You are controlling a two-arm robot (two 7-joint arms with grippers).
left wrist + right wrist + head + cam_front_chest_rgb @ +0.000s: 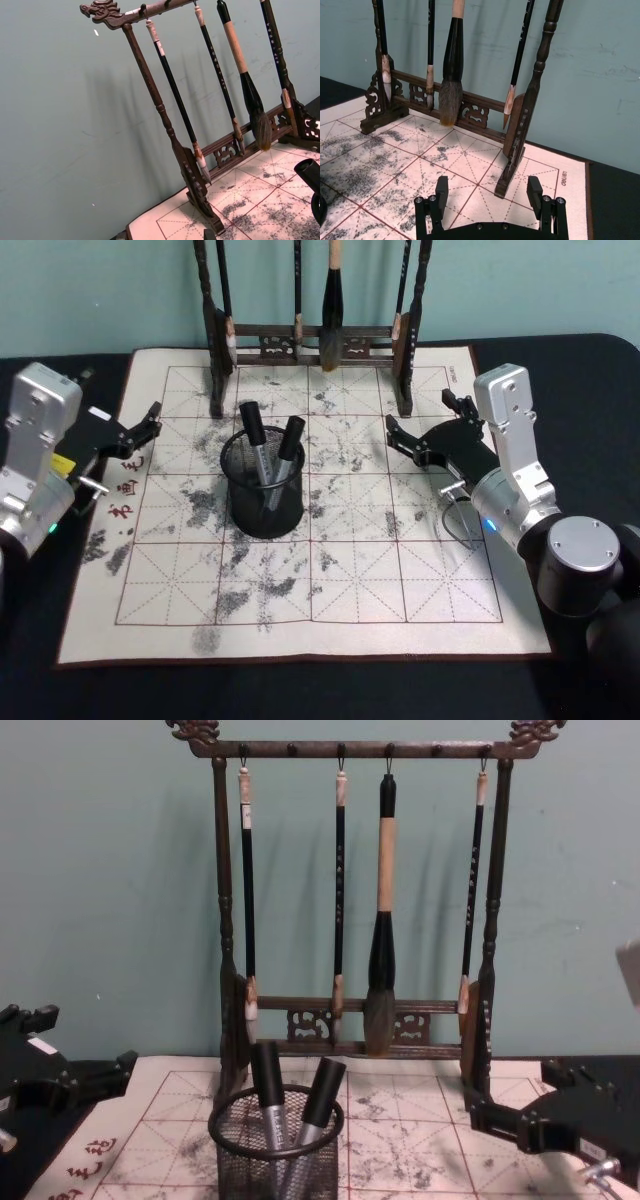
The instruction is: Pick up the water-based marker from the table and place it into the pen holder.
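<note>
- Markers: two stand tilted inside the pen holder, black caps up; the left marker leans left and the right marker leans right, their caps apart above the rim
- Pen holder stands on the white mat, left of the mat's middle, with bare gridded felt open on all its sides
- Brush rack stands along the mat's far edge, just behind the cup, four brushes hanging from its top bar
- Left tool hovers over the mat's left edge, well apart from the cup, its two fingers spread and nothing between them
- Right tool hovers over the right part of the mat, near the rack's right foot, well apart from the cup; in the right wrist view its fingers stand wide apart and empty
- Near half of the mat lies open, only grey ink stains on it
- Dark tabletop shows as a strip around the mat's near and side edges
</note>
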